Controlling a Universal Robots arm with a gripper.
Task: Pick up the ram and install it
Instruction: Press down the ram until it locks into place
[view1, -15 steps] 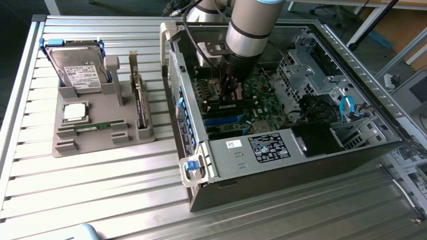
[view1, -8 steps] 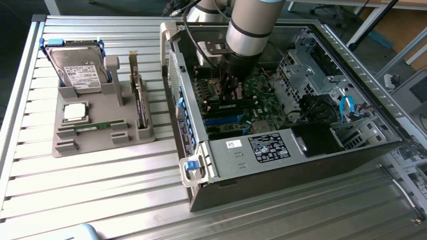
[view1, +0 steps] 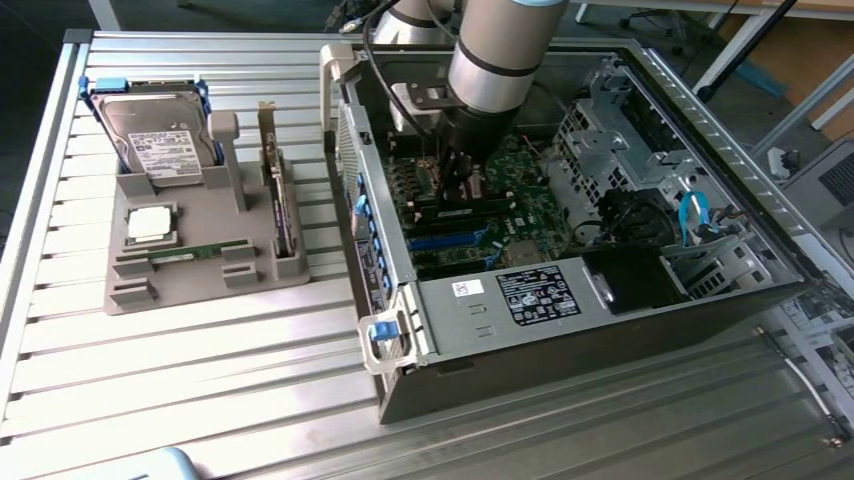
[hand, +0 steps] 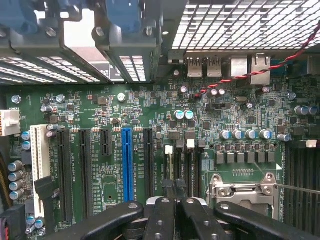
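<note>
Nearest in the exterior view, we see the table (view1: 200, 380), made of ribbed, pale metal slats. On it lies the computer case (view1: 441, 375), open, with dark sheet-metal walls and a blue plastic latch (view1: 383, 335) at its near corner. A black sticker (view1: 534, 295) with white print sits on the box inside the near wall; we cannot read the writing.

Toward the exterior view's left stands a grey moulded holder (view1: 134, 295) with blocky posts. The ram (view1: 198, 251) rests in its near part, a thin green stick. Its long axis runs across the view from left to right, rising slightly to the right, well apart from the gripper. Just behind it is the square silver CPU (view1: 150, 225). The expansion card (view1: 278, 205) stands on edge beside it. Farther back leans the hard drive (view1: 154, 140), metal-faced with a white label too small for us to read.

Inside the case the gripper (view1: 461, 192) hangs over the green motherboard (view1: 534, 215). In the wrist view its black, riveted fingers (hand: 161, 220) are drawn tight together, and we can make out nothing between them. Beyond them lie long black slots, one blue slot (hand: 127, 165) and one white slot (hand: 37, 155). A metal CPU socket frame (hand: 240, 187) sits near round-topped capacitors, and a perforated metal cage (hand: 240, 22) lies farthest back. The small white print beside the slots is not legible.
</note>
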